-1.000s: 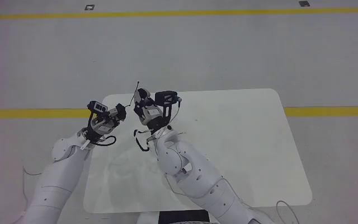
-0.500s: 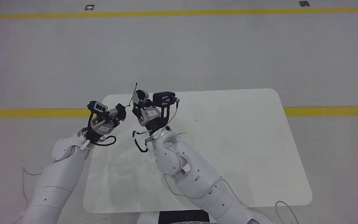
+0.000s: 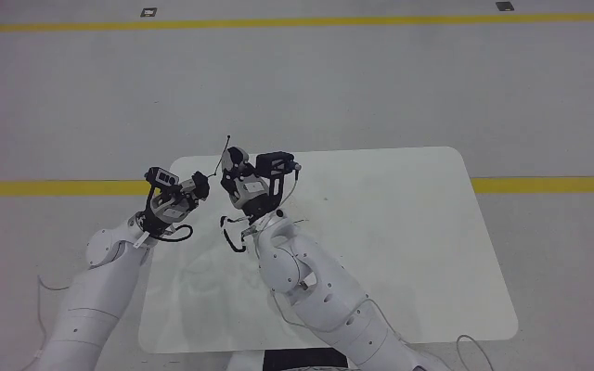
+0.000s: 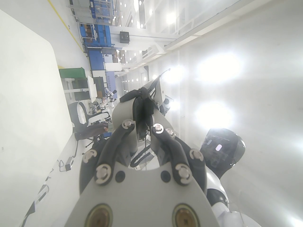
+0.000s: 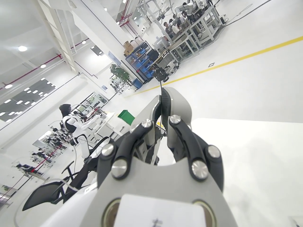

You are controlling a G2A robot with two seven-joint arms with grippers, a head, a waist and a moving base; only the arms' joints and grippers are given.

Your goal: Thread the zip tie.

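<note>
Right end effector (image 3: 230, 165): over the upper left part of the bench in the top view, just right of the other arm's tool. In its own wrist view (image 5: 163, 100) both fingers are clenched on the zip tie.
Zip tie (image 3: 223, 155): a thin black strand held up off the bench, pinched between the right fingers. In the top view it starts in the gap between the two end effectors and runs up and slightly right. Its free tip shows against the grey floor above the bench's upper edge. In the right wrist view (image 5: 161, 87) it stands out straight beyond the fingertips.
Left end effector (image 3: 203, 183): at the bench's upper left corner, near the right one and pointing toward it. In its wrist view (image 4: 142, 98) the fingers are pressed together. A dark lump (image 4: 139, 93) sits at their tips, and I cannot tell whether it is part of the tie.
Bench (image 3: 399, 241): white with rounded corners, in the middle of the top view.
Floor (image 3: 325, 83): grey, with a yellow line (image 3: 538, 184) passing behind the bench at mid-height.
</note>
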